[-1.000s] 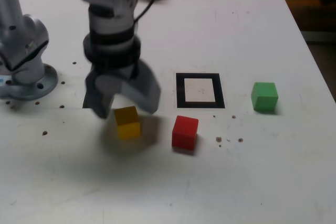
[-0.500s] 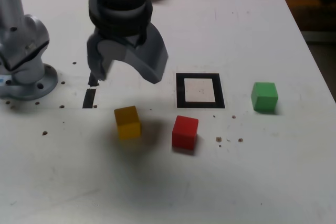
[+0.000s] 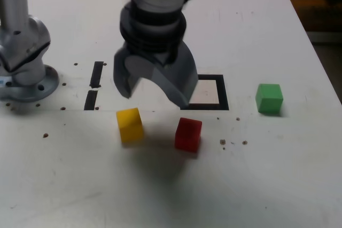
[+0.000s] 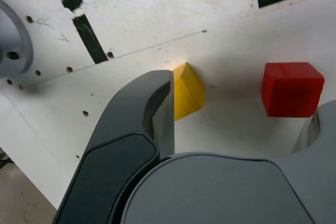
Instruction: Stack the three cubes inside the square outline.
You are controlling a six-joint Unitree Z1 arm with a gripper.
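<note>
Right now the gripper [image 3: 155,92] hangs above the surface [image 3: 256,169] with its jaws spread wide and nothing between them. It touches no cube. In the exterior view its two dark fingers splay outward, one tip above and beside the yellow cube [image 3: 130,124], the other covering the near left corner of the outline [image 3: 224,94].

Yellow cube sits on the surface, turned a little so one corner faces the camera. Red cube [image 3: 188,134] sits to its right in the exterior view, apart from it, also slightly turned, just in front of the outline. Green cube [image 3: 268,97] sits well off to the right of the outline, square-on and alone. All three rest flat; none is inside the frame and none is stacked.

From the wrist, one finger [image 4: 152,124] crosses in front of the yellow cube [image 4: 188,91], hiding part of it, while the red cube [image 4: 291,88] lies in the open gap between the jaws' line of sight. Two short tape bars [image 3: 94,85] lie end to end left of the gripper in the exterior view, near the arm's base [image 3: 24,73].
</note>
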